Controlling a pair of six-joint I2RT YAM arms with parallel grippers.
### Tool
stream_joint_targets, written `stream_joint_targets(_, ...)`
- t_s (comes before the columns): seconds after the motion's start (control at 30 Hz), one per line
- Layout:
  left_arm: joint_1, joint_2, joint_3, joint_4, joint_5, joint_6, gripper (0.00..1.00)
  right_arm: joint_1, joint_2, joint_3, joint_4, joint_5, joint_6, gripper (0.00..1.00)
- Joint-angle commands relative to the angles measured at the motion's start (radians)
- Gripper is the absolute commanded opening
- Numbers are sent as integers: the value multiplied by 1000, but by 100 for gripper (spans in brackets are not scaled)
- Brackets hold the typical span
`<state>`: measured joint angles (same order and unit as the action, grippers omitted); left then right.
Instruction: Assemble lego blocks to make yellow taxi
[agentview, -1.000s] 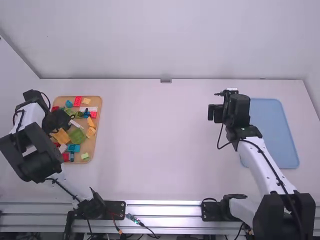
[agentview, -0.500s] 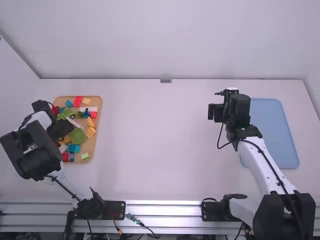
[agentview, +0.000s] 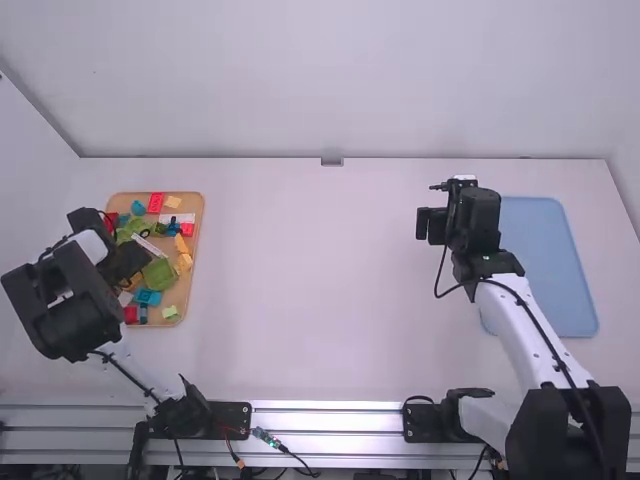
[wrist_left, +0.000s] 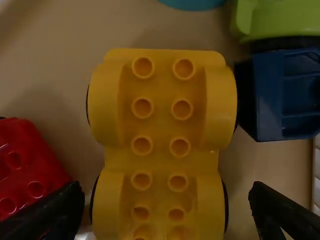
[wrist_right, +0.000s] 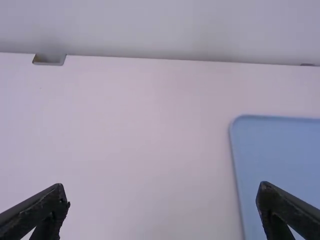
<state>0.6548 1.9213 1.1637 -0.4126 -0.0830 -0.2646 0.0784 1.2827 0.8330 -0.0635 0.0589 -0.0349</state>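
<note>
At the left side of the white table (agentview: 320, 300), the left gripper (agentview: 125, 262) was held over a wooden tray (agentview: 195, 300) of loose blocks. In its wrist view, its fingers (wrist_left: 272, 205) were spread wide, with a yellow wheeled base (wrist_left: 162, 117) framed between them but not gripped. The base was flanked by a red block (wrist_left: 30, 167) and, on its opposite side, a dark blue block (wrist_left: 282, 95). Farther right on the tray, a green block (agentview: 158, 271) and a small yellow block (agentview: 183, 263) were seen. Right of the table's middle, the right gripper (agentview: 474, 218) was held open and empty. Beyond it, a blue tray (agentview: 550, 265) was placed.
</note>
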Motion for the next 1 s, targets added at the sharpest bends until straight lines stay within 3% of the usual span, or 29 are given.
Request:
stream_joint_targets(0.0, 6, 1, -13, -3, -11, 8, 89, -2, 3, 20, 0, 2, 2, 99)
stream_joint_targets(0.47, 7, 1, -52, 60, 40, 49, 89, -1, 3, 20, 0, 2, 2, 99)
stream_joint_targets(0.63, 6, 8, -58, 79, 42, 46, 93, -2, 3, 20, 0, 2, 2, 99)
stream_joint_targets(0.97, 7, 8, -90, 125, 38, 53, 69, -1, 3, 20, 0, 2, 2, 99)
